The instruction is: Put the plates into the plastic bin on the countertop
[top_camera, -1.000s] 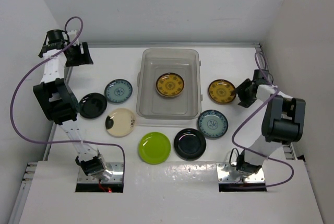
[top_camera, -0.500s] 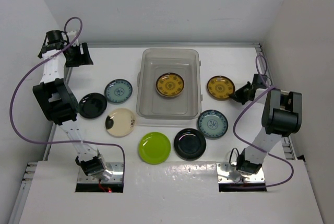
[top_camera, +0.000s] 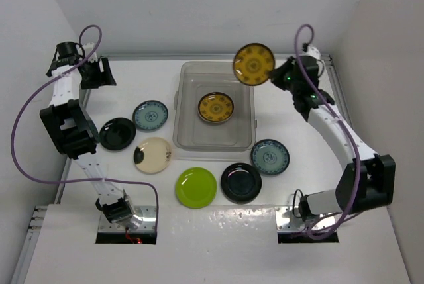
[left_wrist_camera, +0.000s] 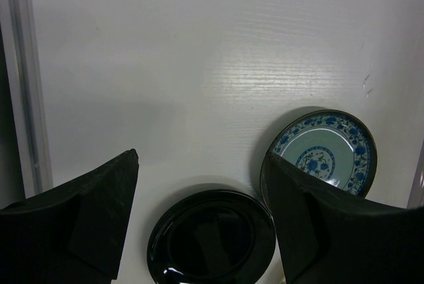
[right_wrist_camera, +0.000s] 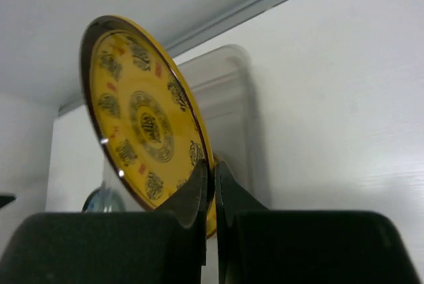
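Countertop (top_camera: 132,89) carried one plate fewer than it had a second earlier, and that was the main change; the spot just right of the plastic bin (top_camera: 217,65), where an amber-yellow plate (top_camera: 254,63) had lain flat, was bare. The right arm (top_camera: 334,132), folded low beside that spot before, had swung up and stretched toward the far wall; the left arm (top_camera: 66,122) had hardly moved at the far left.

The amber-yellow plate was in the air, tilted only slightly with its patterned face toward the overhead camera, appearing above the bin's far right corner; the right wrist view showed the bin behind and below it. A twin plate (top_camera: 216,107) lay flat inside the bin; six others waited on the surface around it: the lime plate (top_camera: 196,187), the centre black plate (top_camera: 241,182), the right teal plate (top_camera: 269,157), the cream plate (top_camera: 153,155), the left black plate (top_camera: 118,133) and the left teal plate (top_camera: 150,115).

The right gripper (right_wrist_camera: 211,177) was clamped on the lifted plate's lower rim, its fingers nearly meeting; the left gripper (left_wrist_camera: 201,158) hung with jaws wide apart, holding nothing, above the left black and teal plates.

So the pick looked done; what seemingly remained for this plate was to bring it over the bin's middle, lower it and let go; a thin edge grip on a glossy dish could slip.
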Motion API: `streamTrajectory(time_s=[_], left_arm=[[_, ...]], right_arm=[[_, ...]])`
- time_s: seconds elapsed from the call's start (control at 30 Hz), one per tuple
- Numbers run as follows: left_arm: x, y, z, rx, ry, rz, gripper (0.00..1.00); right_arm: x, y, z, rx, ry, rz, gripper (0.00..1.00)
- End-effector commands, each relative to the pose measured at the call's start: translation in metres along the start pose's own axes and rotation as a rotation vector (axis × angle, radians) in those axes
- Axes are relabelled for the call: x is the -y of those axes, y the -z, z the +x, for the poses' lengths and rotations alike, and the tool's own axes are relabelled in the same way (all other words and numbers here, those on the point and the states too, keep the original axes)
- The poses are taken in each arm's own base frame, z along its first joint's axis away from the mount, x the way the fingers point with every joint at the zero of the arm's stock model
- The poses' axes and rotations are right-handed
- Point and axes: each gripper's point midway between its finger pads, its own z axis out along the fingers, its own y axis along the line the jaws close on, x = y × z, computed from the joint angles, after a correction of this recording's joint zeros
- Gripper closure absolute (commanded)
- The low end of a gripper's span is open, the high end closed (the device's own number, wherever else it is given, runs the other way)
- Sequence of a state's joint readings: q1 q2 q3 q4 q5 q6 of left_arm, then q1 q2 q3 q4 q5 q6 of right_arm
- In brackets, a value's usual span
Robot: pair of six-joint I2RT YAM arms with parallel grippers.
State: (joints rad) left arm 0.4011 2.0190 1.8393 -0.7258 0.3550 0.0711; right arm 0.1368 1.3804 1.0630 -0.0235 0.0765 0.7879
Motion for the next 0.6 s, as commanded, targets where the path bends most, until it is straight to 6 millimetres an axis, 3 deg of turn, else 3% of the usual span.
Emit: streamTrajectory(time_s=[0.0, 0.1, 0.13, 0.2, 0.23, 0.27, 0.4, 0.43, 0.5, 0.53, 0.57], left_arm=[[0.001, 0.010, -0.004, 0.022, -0.011, 0.004, 0.22], [0.000, 0.005, 0.004, -0.004, -0.001, 0.009, 0.22], [0.000, 0.005, 0.004, -0.005, -0.001, 0.009, 0.22], [0.001, 0.004, 0.010, -0.023, 0.006, 0.012, 0.22], [0.001, 0.004, 0.013, -0.031, -0.001, 0.013, 0.20], [0.000, 0.004, 0.013, -0.031, -0.010, 0.014, 0.20], [0.002, 0.001, 0.023, -0.064, -0.005, 0.030, 0.20], [0.004, 0.001, 0.023, -0.063, -0.005, 0.039, 0.20], [0.003, -0.004, 0.030, -0.081, 0.002, 0.043, 0.20], [0.003, -0.005, 0.036, -0.099, -0.001, 0.047, 0.20], [0.003, -0.005, 0.036, -0.099, -0.001, 0.047, 0.19]], right_arm=[[-0.019, -0.025, 0.081, -0.227, 0.129, -0.005, 1.00], [-0.057, -0.039, 0.118, -0.332, 0.175, -0.074, 1.00], [-0.051, -0.053, 0.135, -0.380, 0.179, -0.045, 1.00], [-0.065, -0.059, 0.143, -0.405, 0.183, -0.070, 1.00], [-0.061, -0.070, 0.154, -0.431, 0.184, -0.052, 1.00], [-0.070, -0.071, 0.156, -0.445, 0.186, -0.079, 1.00], [-0.061, -0.080, 0.178, -0.503, 0.206, -0.050, 1.00], [-0.058, -0.081, 0.184, -0.519, 0.212, -0.046, 0.94], [-0.052, -0.083, 0.193, -0.556, 0.229, -0.040, 0.72], [-0.060, -0.081, 0.193, -0.578, 0.263, -0.088, 0.60], [-0.054, -0.081, 0.201, -0.628, 0.282, -0.070, 0.37]])
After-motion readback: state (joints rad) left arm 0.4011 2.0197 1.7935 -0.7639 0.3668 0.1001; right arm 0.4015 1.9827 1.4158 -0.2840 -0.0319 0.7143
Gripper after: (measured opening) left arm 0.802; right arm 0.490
